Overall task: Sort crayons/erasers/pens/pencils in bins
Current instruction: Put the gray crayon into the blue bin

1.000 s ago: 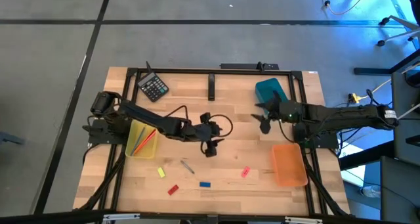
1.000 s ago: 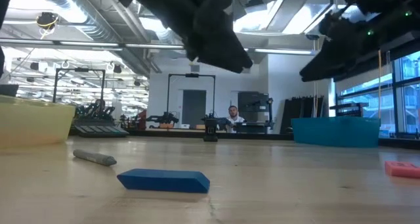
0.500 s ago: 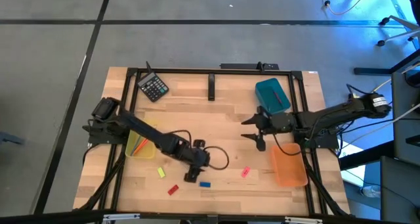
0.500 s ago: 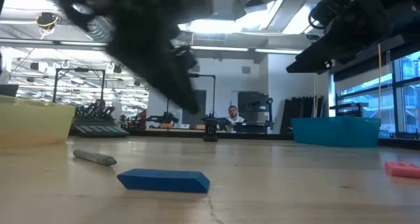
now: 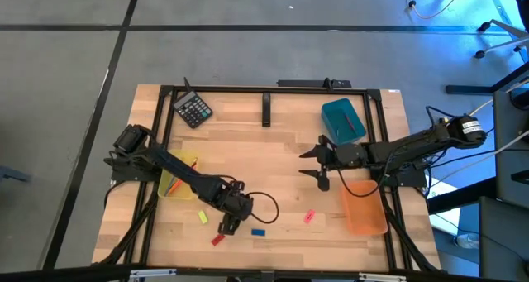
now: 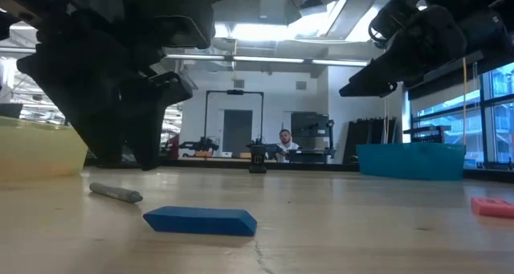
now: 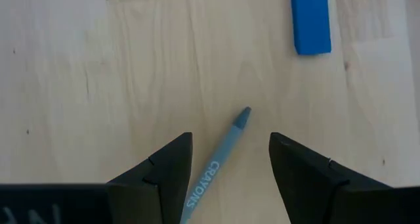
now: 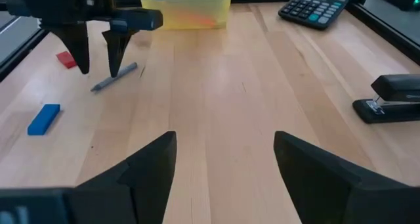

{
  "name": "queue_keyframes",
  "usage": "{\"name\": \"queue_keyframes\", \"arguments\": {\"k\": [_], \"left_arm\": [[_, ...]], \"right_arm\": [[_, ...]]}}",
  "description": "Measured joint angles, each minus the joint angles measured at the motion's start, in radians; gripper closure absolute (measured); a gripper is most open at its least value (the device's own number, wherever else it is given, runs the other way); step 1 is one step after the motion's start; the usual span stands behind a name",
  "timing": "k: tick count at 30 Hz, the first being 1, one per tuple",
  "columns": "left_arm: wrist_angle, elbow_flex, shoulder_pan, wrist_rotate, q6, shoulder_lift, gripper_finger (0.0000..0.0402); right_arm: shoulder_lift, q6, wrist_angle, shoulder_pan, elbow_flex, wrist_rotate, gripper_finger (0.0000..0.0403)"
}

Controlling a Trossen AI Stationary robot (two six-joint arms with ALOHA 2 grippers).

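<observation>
My left claw (image 5: 226,225) hung low over the table (image 5: 273,154) with its fingers spread wide and nothing between them. I take the blue eraser (image 5: 258,231) as my landmark. The claw sat just beside it, on the side toward the yellow bin (image 5: 177,176). A grey-blue crayon (image 7: 216,165) lay on the wood straddled by my two fingers (image 7: 161,178), its tip pointing out toward the blue eraser, and neither finger touched it as far as I could tell. In the low view the crayon (image 6: 116,194) lay beyond the blue eraser (image 6: 201,220), and my fingers (image 6: 128,105) came down right behind it.

Near the blue eraser, past my claw, lay the red eraser (image 5: 217,239), and a little farther toward the yellow bin the yellow eraser (image 5: 202,217). On the opposite side of the blue eraser lay the pink eraser (image 5: 310,217), and beyond that the orange bin (image 5: 364,207) stood at the table's edge.

Well away from the blue eraser, my right claw (image 5: 312,162) hovered above the table with its fingers wide and empty, between the orange bin and the teal bin (image 5: 342,121). Farthest from the blue eraser were a black stapler (image 5: 267,110) and a calculator (image 5: 193,110) at the back of the table.
</observation>
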Motion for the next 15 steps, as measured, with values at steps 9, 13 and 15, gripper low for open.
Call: {"name": "queue_keyframes", "arguments": {"k": [9, 13, 15], "left_arm": [[-0.117, 0.0, 0.0, 0.001, -0.031, 0.0, 0.0207], [-0.132, -0.002, 0.001, 0.001, -0.029, 0.0, 0.021], [-0.144, -0.015, 0.001, 0.001, -0.028, 0.0, 0.0216]], "right_arm": [[0.0, 0.0, 0.001, 0.0, 0.0, 0.0, 0.0144], [0.0, -0.002, 0.001, 0.0, 0.0, 0.0, 0.0144], [0.0, -0.003, 0.001, 0.0, 0.0, 0.0, 0.0144]]}}
